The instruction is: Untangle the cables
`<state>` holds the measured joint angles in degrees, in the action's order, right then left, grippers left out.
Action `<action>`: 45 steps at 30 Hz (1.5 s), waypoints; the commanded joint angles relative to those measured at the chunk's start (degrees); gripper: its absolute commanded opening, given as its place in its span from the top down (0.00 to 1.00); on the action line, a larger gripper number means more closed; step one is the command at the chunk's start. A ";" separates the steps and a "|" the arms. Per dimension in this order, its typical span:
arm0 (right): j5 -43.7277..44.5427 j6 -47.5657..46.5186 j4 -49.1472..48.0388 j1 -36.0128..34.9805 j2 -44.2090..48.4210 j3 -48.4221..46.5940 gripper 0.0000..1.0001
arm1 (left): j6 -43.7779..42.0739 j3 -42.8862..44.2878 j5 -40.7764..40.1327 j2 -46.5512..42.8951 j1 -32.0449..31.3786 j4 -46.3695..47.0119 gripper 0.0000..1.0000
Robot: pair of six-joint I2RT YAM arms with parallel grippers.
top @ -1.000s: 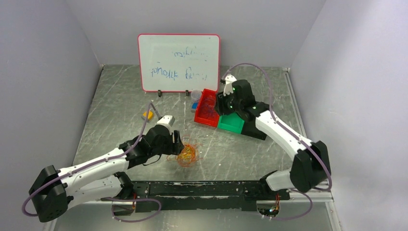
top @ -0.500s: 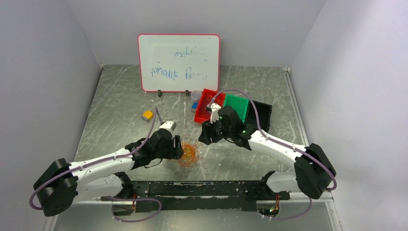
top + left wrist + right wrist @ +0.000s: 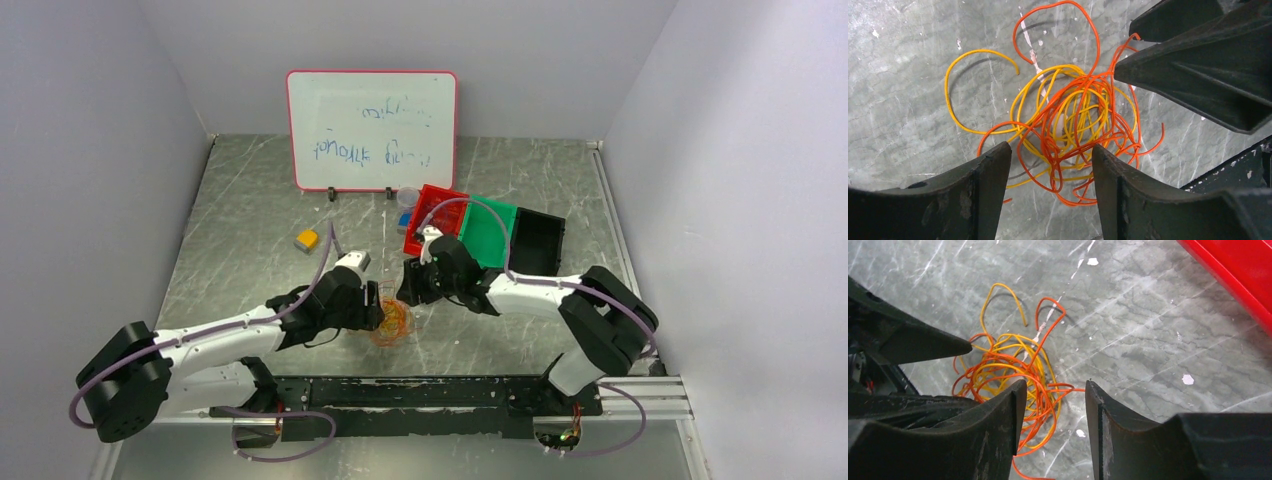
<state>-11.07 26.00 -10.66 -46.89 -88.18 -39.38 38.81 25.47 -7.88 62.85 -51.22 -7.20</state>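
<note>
Loopy tangle of thin orange and yellow cables (image 3: 1073, 135) lying near-centre on the scratched grey worktop (image 3: 250, 210). Left hand (image 3: 1048, 150) just left of it, right hand (image 3: 1055, 385) just beyond. Both part-way open, gripping nothing.

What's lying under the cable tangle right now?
Through the loops of the cables only the scratched grey table shows, with white flecks. The dense orange core hides a small patch beneath it.
</note>
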 commanded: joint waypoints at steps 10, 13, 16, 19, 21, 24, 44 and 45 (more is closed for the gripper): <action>9.04 6.08 -12.67 -1.79 -5.80 3.23 0.63 | -1.28 1.45 0.56 1.10 -0.39 2.74 0.35; 8.93 6.14 -14.39 -2.02 -5.43 3.56 0.80 | -1.50 1.92 0.02 1.96 -0.41 2.58 0.35; 9.53 5.21 -14.34 -2.16 -3.59 3.69 0.94 | -0.92 1.96 -0.48 3.29 -0.41 3.29 0.35; 10.03 4.52 -13.60 -2.16 -0.39 4.04 1.00 | 0.03 1.41 -1.12 4.76 -0.37 4.30 0.35; 10.36 4.43 -12.72 -2.16 1.95 4.25 1.00 | 0.74 0.87 -1.84 5.84 -0.41 4.92 0.36; 11.68 4.31 -10.07 -2.22 6.44 4.07 1.00 | 1.15 0.09 -2.39 7.38 -0.37 5.79 0.40; 28.39 -6.09 14.18 -2.06 29.48 -16.38 1.00 | 2.67 -2.81 -3.65 10.90 -0.44 5.86 0.51; 29.54 -6.85 15.04 -2.12 29.93 -17.52 1.00 | 2.80 -3.00 -3.60 10.82 -0.42 5.94 0.51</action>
<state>12.53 23.31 -0.34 -48.82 -60.84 -52.12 40.66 24.80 -10.28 72.27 -51.24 1.08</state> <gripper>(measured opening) 0.017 0.492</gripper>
